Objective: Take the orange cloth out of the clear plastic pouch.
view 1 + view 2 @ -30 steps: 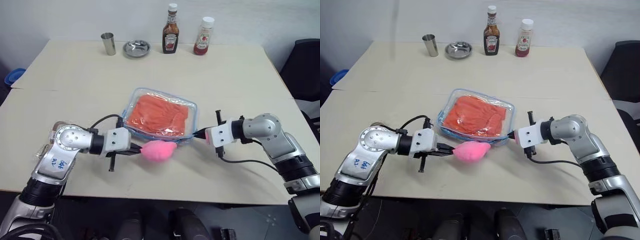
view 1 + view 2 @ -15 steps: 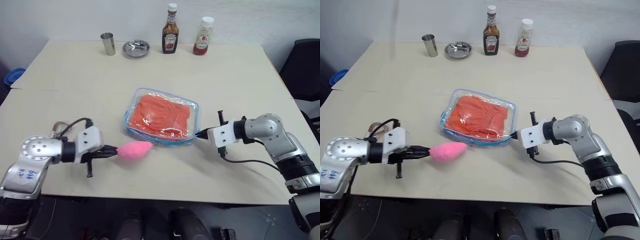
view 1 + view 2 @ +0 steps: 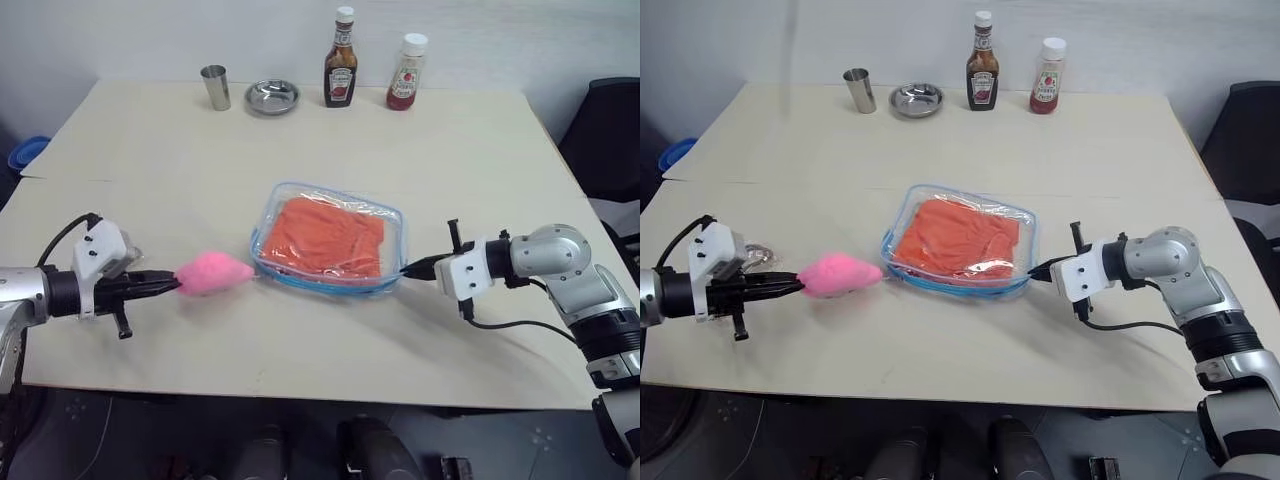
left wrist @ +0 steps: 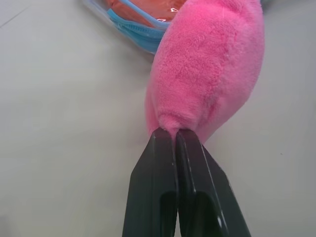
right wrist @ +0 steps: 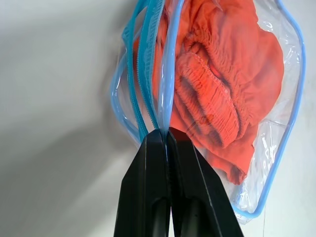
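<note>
Plain indoor test room: beige table (image 3: pixel 430 150); sauce bottles (image 3: pixel 341 72); black chair (image 3: pixel 610 130).

The table (image 3: pixel 470 180) has lots of bare room all around the clear plastic pouch (image 3: pixel 330 240). The pink plush toy (image 3: pixel 214 272) is held up in my left gripper, just off the pouch's left end. The cup (image 3: pixel 215 87), bowl (image 3: pixel 273 97) and two sauce bottles (image 3: pixel 341 72) stand far back, well apart.

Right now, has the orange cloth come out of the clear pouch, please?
No, the orange cloth lies inside the clear plastic pouch.
</note>
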{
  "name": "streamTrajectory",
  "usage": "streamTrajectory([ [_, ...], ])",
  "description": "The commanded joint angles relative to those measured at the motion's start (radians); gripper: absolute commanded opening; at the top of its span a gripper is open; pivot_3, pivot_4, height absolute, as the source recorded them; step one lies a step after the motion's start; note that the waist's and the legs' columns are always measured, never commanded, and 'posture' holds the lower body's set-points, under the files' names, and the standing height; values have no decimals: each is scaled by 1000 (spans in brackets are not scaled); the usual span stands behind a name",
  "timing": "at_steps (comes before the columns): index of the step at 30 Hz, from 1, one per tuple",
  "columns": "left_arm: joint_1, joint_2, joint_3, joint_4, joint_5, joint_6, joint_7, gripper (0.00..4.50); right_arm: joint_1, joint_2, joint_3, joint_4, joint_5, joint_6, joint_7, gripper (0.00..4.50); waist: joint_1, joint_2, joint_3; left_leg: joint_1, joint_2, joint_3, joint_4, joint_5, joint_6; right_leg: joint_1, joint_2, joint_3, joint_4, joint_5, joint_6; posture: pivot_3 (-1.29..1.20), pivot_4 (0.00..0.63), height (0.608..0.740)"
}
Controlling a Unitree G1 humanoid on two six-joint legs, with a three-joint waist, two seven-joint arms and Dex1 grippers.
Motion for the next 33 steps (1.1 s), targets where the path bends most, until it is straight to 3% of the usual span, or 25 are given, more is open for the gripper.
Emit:
streamTrajectory([
  [1,19,34,75,5,-10,12,7,0,-14,-10,-31,22,4,-30,-9,51,-1,0,0,0,0,0,0,0,0,0,0,0,0,0,0,0,150,740],
  [10,44,53,102,85,-1,-8,10,0,-34,-18,-35,57,11,-48,3,51,-8,0,0,0,0,0,0,0,0,0,0,0,0,0,0,0,150,740],
  [18,18,-29,43,40,-46,54,65,0,-18,2,-33,-10,41,36,8,51,-10,0,0,0,0,0,0,0,0,0,0,0,0,0,0,0,150,740],
  [21,14,-65,19,18,-54,77,90,649,3,-1,-40,-50,59,102,10,670,-10,0,0,0,0,0,0,0,0,0,0,0,0,0,0,0,150,740],
  [29,53,-77,53,16,-77,89,87,3067,94,-34,-100,-193,128,257,11,3366,-7,0,0,0,0,0,-1,0,0,0,0,0,0,0,0,0,150,740],
  [32,-11,-68,88,105,-82,110,126,3936,132,-38,-144,-275,175,355,-10,4375,-5,0,0,0,0,0,0,0,0,0,0,0,0,0,0,0,150,740],
  [33,-44,-65,96,138,-83,123,144,4249,145,-38,-159,-306,194,394,-17,4500,-3,0,0,0,0,0,0,0,0,0,0,0,0,0,0,0,150,740],
])
